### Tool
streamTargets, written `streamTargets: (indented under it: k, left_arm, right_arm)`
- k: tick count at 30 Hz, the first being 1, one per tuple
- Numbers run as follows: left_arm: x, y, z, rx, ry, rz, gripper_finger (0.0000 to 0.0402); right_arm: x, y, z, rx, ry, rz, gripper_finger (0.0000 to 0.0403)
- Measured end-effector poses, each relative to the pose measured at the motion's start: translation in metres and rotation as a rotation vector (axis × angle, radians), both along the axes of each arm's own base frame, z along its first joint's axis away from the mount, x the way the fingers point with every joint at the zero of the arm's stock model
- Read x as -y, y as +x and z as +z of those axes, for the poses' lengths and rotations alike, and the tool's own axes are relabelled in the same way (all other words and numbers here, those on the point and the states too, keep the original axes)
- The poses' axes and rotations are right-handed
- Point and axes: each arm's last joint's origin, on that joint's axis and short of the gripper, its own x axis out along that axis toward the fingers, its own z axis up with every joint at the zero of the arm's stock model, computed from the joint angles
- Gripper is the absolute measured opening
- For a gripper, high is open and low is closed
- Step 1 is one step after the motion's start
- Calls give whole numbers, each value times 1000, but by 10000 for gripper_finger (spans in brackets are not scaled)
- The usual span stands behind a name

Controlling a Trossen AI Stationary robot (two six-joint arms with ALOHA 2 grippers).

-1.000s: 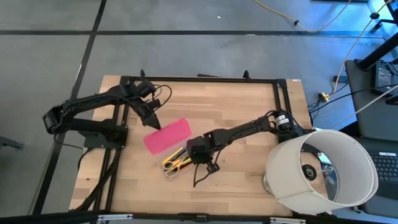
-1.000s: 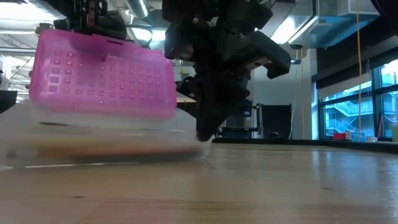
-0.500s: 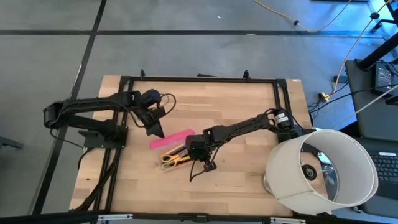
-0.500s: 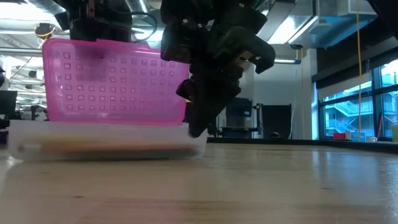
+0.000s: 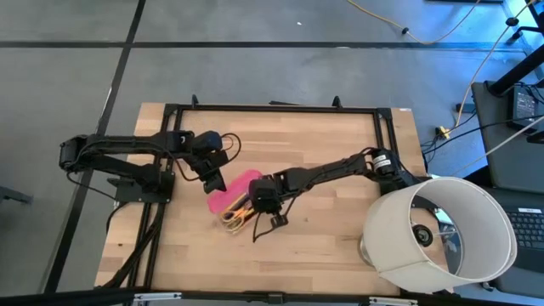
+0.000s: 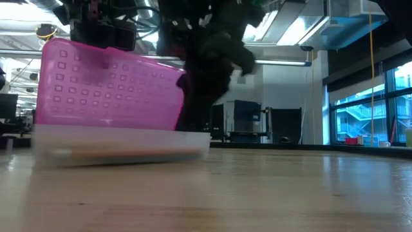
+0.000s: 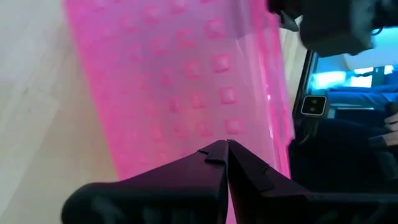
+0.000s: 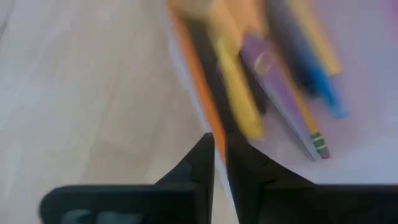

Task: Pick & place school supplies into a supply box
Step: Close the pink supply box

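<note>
At table centre-left, the supply box [image 5: 231, 201] sits on the wooden table [image 5: 340, 238] with its pink lid [image 6: 109, 87] raised at a slant over the clear base [image 6: 122, 143]. Left gripper [image 5: 214, 180] is at the lid's rear-left edge, fingers [image 7: 211, 165] pressed fully together on the thin edge of the pink lid, holding it raised. Right gripper [image 5: 262, 197] is at the box's right end, just beside the contents; its fingers [image 8: 205, 155] stand a narrow slit apart, and nothing shows between them. School supplies [image 8: 249, 68] lie inside the base: yellow, orange and dark pens and pencils, blurred in the right wrist view. Yellow scissor handles [image 5: 231, 218] show at the box's near end. A white lampshade [image 5: 442, 231] stands at the table's right edge.
</note>
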Motion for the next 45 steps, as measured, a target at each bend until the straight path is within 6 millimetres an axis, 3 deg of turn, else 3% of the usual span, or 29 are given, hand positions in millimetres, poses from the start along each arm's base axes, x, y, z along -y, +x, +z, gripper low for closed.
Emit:
streamTargets:
  k: [5, 13, 17, 26, 38, 45]
  left_arm:
    - [0, 0, 0, -2, 4, 2, 3]
    - [0, 3, 2, 36, 14, 4, 3]
    - [-1, 5, 4, 64, 18, 3, 3]
    - [-1, 5, 4, 66, 18, 8, 3]
    - [-2, 10, 3, 87, 23, 0, 3]
    - [2, 22, -9, 56, 18, -42, 3]
  right_arm:
    - [0, 5, 12, 28, -13, -10, 81]
    - [-1, 5, 16, 23, 12, -56, 183]
    - [-1, 3, 23, 37, 13, -78, 207]
    - [2, -1, 41, 91, -33, -136, 215]
    - [1, -3, 31, 68, 2, -115, 215]
    - [0, -3, 31, 67, 17, -142, 215]
